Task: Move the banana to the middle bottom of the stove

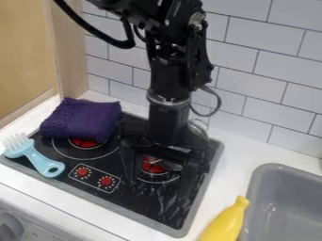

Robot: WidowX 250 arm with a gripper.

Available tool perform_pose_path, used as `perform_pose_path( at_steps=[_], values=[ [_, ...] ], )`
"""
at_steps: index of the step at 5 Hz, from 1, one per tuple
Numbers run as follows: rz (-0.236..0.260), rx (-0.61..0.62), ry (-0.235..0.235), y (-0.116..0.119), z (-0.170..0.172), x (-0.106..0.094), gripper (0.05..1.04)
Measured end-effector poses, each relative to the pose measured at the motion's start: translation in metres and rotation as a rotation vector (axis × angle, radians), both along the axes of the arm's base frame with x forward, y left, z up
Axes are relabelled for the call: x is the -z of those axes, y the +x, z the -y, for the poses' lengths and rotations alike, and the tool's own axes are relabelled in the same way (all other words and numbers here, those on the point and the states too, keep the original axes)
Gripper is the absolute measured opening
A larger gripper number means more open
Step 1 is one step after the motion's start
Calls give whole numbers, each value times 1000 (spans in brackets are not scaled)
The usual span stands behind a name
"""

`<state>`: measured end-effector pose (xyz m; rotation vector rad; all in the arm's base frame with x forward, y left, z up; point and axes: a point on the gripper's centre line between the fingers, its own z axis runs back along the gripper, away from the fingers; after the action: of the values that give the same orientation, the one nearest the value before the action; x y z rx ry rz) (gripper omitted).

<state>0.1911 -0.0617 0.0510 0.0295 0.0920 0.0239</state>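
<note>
My gripper (158, 177) hangs over the right part of the black stove (141, 200), its two fingers spread wide around the right red burner. The yellow banana (225, 222) lies on the white counter, between the stove's right edge and the sink, with its tip pointing up and its lower end cut off by the view's bottom edge. It is well to the lower right of the gripper, not touching it. The arm covers the back right of the stove.
A folded purple cloth (82, 120) lies at the stove's back left. A light blue brush (37, 157) rests across its left front edge. The grey sink (286, 207) is at the right, and a tiled wall (264, 75) rises behind. A grey shiny piece shows between the fingers.
</note>
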Motion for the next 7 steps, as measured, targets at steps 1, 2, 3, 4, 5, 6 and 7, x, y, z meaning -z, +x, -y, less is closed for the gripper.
perform_pose_path(
  at_steps=[1, 2, 3, 4, 5, 6, 7],
  values=[
    [-46, -12, 16, -13, -4, 9, 999],
    [-72, -171, 47, -15, -20, 9, 999],
    [-63, -336, 50, -15, -40, -1, 999],
    [-41, -476, 60, -14, -56, -8, 999],
    [-41, -477, 54, -14, -56, -8, 999],
    [-43, -357, 24, -14, -42, -7, 999],
    [-3, -149, 20, -18, -3, -10, 999]
  ],
)
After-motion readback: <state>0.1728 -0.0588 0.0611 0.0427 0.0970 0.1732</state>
